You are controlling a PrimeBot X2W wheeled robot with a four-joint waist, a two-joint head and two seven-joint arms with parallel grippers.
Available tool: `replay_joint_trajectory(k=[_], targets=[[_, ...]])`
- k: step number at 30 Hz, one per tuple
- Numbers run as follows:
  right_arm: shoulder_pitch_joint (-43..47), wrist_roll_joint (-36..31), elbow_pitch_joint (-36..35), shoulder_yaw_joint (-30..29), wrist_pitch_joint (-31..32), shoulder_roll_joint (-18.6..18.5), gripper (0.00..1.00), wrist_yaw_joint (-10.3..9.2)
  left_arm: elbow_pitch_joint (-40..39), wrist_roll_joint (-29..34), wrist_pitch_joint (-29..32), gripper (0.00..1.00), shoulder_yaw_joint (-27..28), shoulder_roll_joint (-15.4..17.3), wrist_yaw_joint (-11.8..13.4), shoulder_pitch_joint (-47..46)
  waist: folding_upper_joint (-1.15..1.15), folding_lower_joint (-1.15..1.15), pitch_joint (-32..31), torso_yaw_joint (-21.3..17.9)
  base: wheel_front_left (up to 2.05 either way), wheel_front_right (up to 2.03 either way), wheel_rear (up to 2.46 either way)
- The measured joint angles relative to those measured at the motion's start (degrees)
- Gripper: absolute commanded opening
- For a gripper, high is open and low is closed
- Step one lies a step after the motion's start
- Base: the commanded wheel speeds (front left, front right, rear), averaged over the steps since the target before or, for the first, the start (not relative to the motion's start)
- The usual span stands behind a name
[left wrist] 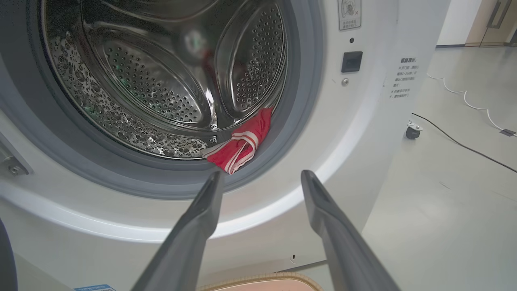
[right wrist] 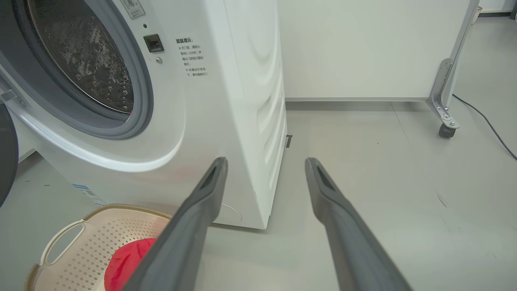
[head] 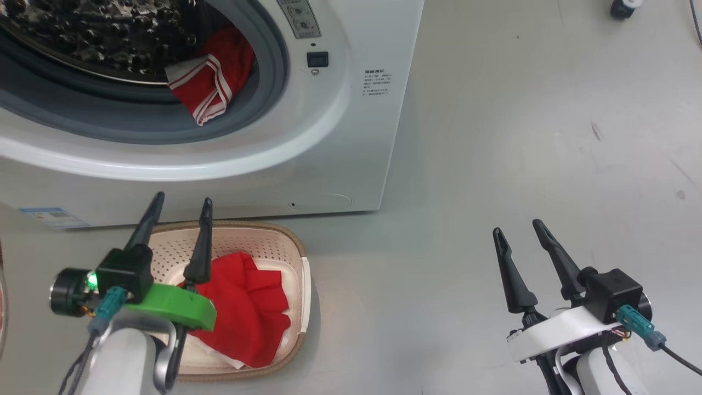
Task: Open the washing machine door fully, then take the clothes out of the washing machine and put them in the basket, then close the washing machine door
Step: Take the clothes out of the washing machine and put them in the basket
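Our left claw [head: 184, 197] hangs in front of the washing machine [head: 340, 137], below its porthole and above the basket [head: 299, 258]. Its two dark fingers are spread well apart and grip nothing. Our right claw [head: 516, 226] sits off the washing machine's right front corner, over the grey floor [head: 548, 137], likewise spread wide and empty.

Further out from the washing machine's right side, a black cable [left wrist: 456, 139] runs across the floor past a small caster wheel [left wrist: 412, 131]. Behind the machine stands a white panel [right wrist: 363, 48] on a metal foot with a caster [right wrist: 444, 130]. A blue label sticker [head: 52, 216] marks the washing machine's lower left front.

The basket stands on the floor, close against the washing machine's front. It is cream with perforated sides and a brown rim, and it holds a plain red garment [head: 249, 312], crumpled, with a little white showing at one edge.

Inside the washing machine, the steel drum [left wrist: 161, 81] holds a striped red garment [head: 211, 77]. It lies bunched at the porthole's lower right and spills onto the grey seal [head: 109, 123], its white striped trim folded over.

We see the door [right wrist: 7, 157] as a dark curved edge left of the porthole, swung clear of it.
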Motion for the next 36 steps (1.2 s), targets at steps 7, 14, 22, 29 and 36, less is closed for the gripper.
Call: replay_joint_trajectory(k=[7, 14, 22, 29, 36], targets=[[-2.79, 0.00, -0.98, 0.64, 0.00, 0.03, 1.00, 0.00, 0.00, -2.41, 3.97, 1.00, 3.46, 1.27, 0.00, -7.22, 0.00, 0.00, 4.92, -1.48, 0.00, 0.00, 0.00], [-5.19, 0.00, -0.94, 1.56, 0.00, 0.13, 1.00, 0.00, 2.34, -5.64, 9.77, 1.00, 6.83, 3.12, 0.00, -14.51, 0.00, 0.00, 8.50, -4.35, 0.00, 0.00, 0.00], [-6.12, 0.08, -0.66, 2.02, 0.00, 0.31, 1.00, 0.01, 7.14, -10.21, 18.81, 1.00, 9.45, 4.11, 0.00, -22.21, 0.00, 0.00, 11.05, -8.27, 0.00, 0.00, 0.00], [-6.93, 0.27, -0.37, 2.44, 0.00, 0.45, 1.00, 0.01, 11.20, -14.43, 25.40, 1.00, 11.03, 4.22, -0.01, -28.52, 0.00, 0.00, 12.80, -10.88, 0.00, 0.00, 0.00], [-7.39, 0.60, -0.20, 2.59, 0.00, 0.67, 1.00, 0.01, 14.90, -16.15, 29.96, 1.00, 10.92, 4.10, -0.07, -33.04, 0.00, 0.00, 13.91, -12.50, 0.00, 0.00, 0.00]])
